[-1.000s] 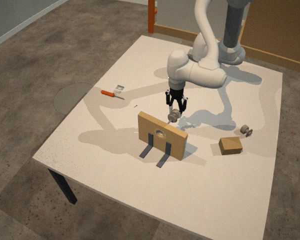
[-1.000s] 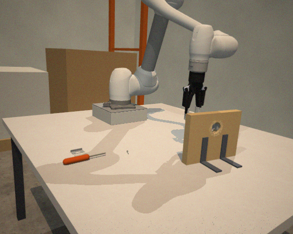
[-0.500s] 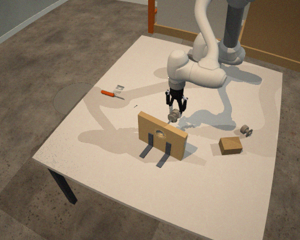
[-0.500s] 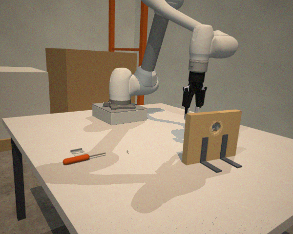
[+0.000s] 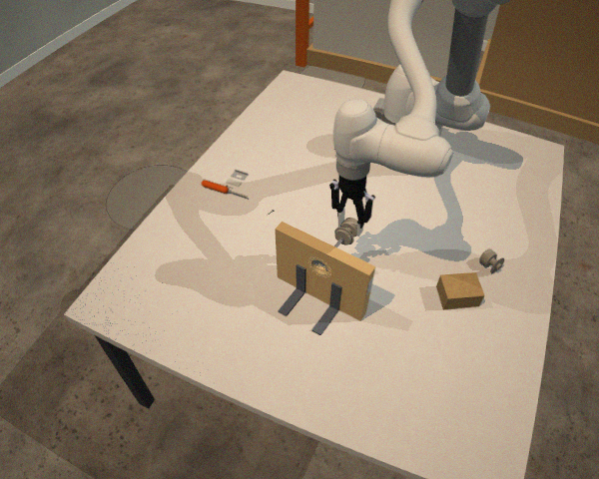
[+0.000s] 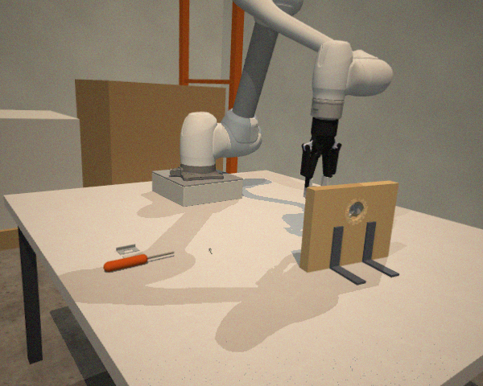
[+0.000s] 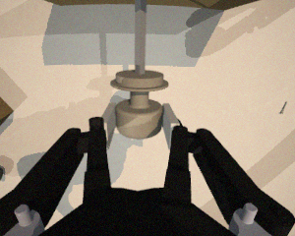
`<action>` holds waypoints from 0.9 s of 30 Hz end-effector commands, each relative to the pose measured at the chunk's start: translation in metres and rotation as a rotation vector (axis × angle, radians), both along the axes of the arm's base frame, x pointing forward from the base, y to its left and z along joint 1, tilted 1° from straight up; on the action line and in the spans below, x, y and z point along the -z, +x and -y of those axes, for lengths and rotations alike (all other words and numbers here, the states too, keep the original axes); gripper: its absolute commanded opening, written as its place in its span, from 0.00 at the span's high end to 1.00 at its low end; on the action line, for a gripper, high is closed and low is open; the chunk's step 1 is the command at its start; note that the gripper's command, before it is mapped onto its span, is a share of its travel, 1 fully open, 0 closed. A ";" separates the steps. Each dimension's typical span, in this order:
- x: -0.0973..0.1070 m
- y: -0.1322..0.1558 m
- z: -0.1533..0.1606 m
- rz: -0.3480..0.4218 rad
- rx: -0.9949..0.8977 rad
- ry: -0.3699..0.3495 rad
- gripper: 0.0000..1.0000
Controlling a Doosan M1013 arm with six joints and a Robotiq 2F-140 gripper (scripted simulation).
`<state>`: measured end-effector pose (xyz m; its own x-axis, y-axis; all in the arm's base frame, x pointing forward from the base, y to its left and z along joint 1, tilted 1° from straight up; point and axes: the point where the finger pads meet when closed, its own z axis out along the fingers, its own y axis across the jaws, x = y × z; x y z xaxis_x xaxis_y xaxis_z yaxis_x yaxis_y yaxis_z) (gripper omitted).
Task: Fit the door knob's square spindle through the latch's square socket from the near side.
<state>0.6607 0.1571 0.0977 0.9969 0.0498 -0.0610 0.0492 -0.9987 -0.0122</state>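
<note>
My gripper [image 5: 352, 219] [image 6: 316, 180] [image 7: 139, 113] is shut on the door knob [image 5: 348, 230] [image 7: 139, 117], which it holds level on the side of the upright wood panel [image 5: 296, 248] [image 6: 321, 219] that faces the robot. The knob's round plate [image 7: 140, 82] is well short of the wood. Its square spindle [image 5: 336, 239] [image 7: 140, 29] points at the latch's socket [image 5: 320, 266] [image 6: 355, 209] in the panel's round hole. The spindle's tip is at or just short of the socket. In the exterior view the panel hides the knob.
Two dark brackets [image 5: 294, 298] [image 6: 344, 272] prop the panel. A second knob [image 5: 491, 259] and a small wood block [image 5: 459, 289] lie to the right. An orange screwdriver [image 5: 221, 188] [image 6: 127, 261], a metal plate [image 5: 236, 182] [image 6: 127, 249] and a small screw [image 5: 271, 211] [image 6: 210, 250] lie to the left.
</note>
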 end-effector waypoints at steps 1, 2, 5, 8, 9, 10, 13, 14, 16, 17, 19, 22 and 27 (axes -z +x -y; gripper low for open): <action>0.000 0.002 0.000 0.000 0.000 0.000 0.58; 0.000 0.002 0.000 0.000 0.000 0.000 0.58; 0.000 0.004 0.000 0.000 0.000 0.000 0.58; 0.000 0.004 0.000 0.000 0.000 0.000 0.58; 0.000 0.004 0.000 0.000 0.000 0.000 0.58; 0.000 0.004 0.000 0.000 0.000 0.000 0.58; 0.000 0.004 0.000 0.000 0.000 0.000 0.58; 0.000 0.004 0.000 0.000 0.000 0.000 0.58; 0.000 0.004 0.000 0.000 0.000 0.000 0.58; 0.000 0.004 0.000 0.000 0.000 0.000 0.58; 0.000 0.004 0.000 0.000 0.000 0.000 0.58; 0.000 0.004 0.000 0.000 0.000 0.000 0.58; 0.000 0.007 0.000 0.000 0.000 0.000 0.58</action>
